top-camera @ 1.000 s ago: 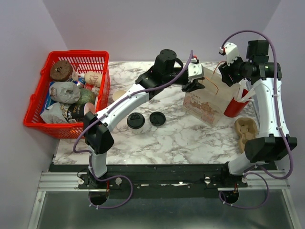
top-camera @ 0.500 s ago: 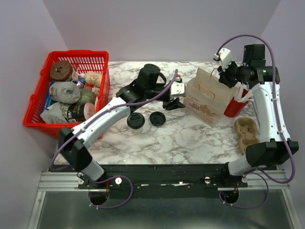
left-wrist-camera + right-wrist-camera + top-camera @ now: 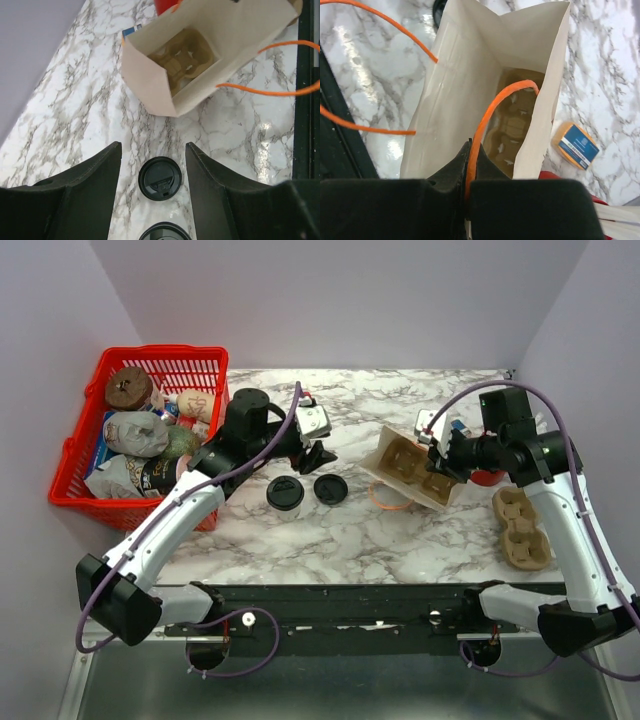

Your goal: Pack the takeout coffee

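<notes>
The takeout coffee (image 3: 284,494), a small whitish cup with a black lid, stands on the marble next to a loose flat black lid (image 3: 331,488). My left gripper (image 3: 320,456) hangs open high above and behind them. In the left wrist view the loose lid (image 3: 160,178) lies between the open fingers, and the coffee's lid (image 3: 165,233) shows at the bottom edge. The paper bag (image 3: 445,493) is tipped with its mouth toward the left, a cardboard cup carrier (image 3: 180,60) inside it. My right gripper (image 3: 470,146) is shut on the bag's orange handle (image 3: 492,110).
A red basket (image 3: 70,455) full of packaged goods stands at the left. A second cardboard carrier (image 3: 523,530) lies at the right edge, and a red cup (image 3: 488,478) is to the right of the bag. A small blue and orange box (image 3: 576,145) lies beside the bag.
My left gripper drew back from the bag to the left, over the lids, and opened wider. My right gripper shut on the handle and moved to the front left, tipping the upright bag over leftward.
</notes>
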Robot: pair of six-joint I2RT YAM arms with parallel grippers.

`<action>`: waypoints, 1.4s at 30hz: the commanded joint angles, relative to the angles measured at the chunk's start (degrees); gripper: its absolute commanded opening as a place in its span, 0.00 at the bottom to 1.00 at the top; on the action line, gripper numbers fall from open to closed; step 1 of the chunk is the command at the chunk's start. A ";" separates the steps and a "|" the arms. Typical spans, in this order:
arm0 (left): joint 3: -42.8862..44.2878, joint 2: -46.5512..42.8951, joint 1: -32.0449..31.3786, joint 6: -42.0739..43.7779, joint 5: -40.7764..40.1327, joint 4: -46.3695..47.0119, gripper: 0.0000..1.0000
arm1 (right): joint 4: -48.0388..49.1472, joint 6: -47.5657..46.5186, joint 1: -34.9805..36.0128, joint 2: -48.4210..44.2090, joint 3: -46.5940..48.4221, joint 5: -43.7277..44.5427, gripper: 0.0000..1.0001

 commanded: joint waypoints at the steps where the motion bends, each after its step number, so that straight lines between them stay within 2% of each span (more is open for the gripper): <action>1: -1.03 0.61 0.99 -3.72 -2.05 4.67 0.63 | -5.56 -4.03 1.50 -1.56 -0.92 -6.69 0.07; 11: -1.03 1.84 1.16 -4.96 -1.08 5.81 0.63 | -7.86 -3.51 3.00 -2.35 -2.60 -8.89 0.07; 19: 0.03 1.84 2.04 -5.39 -0.99 4.41 0.63 | -12.86 -1.14 3.00 1.95 8.29 -13.37 0.04; 24: 1.26 1.67 3.01 -4.52 -1.34 1.43 0.63 | -14.10 -2.37 2.82 4.94 11.38 -11.01 0.03; 25: 1.61 1.58 3.27 -4.17 -1.78 0.55 0.64 | -14.10 -2.63 2.56 5.81 11.29 -10.22 0.03; 28: 2.93 1.31 3.53 -4.08 -5.64 -3.32 0.76 | -13.75 -3.24 0.02 8.27 11.12 -10.30 0.03; 30: 3.72 0.88 3.97 -3.21 -7.74 -7.01 0.80 | -13.04 -3.42 -2.52 9.51 11.73 -10.39 0.03; 31: 3.98 0.70 4.06 -2.59 -8.28 -8.58 0.87 | -13.04 -3.51 -3.24 10.21 12.17 -10.39 0.04; 33: 6.69 1.13 4.85 1.79 -7.24 -18.40 0.89 | -12.95 -3.77 -4.64 11.88 13.22 -10.12 0.09; 34: 7.84 1.40 5.03 8.60 -5.75 -22.53 0.93 | -12.69 -3.86 -4.91 12.15 13.75 -9.43 0.09; 35: 8.90 1.84 5.12 11.97 -6.17 -30.75 0.96 | -12.43 -3.77 -5.00 12.67 13.84 -8.90 0.11; 38: 11.01 3.51 5.56 19.80 -11.17 -40.55 0.99 | -11.37 -3.77 -5.26 13.47 13.67 -8.10 0.15; 40: 10.76 4.39 5.91 23.41 -12.15 -43.39 0.99 | -10.50 -2.90 -5.26 14.17 13.67 -8.27 0.16; 42: 8.40 3.95 6.17 31.06 -12.15 -45.69 0.99 | -9.09 -1.67 -5.26 14.70 13.58 -8.36 0.18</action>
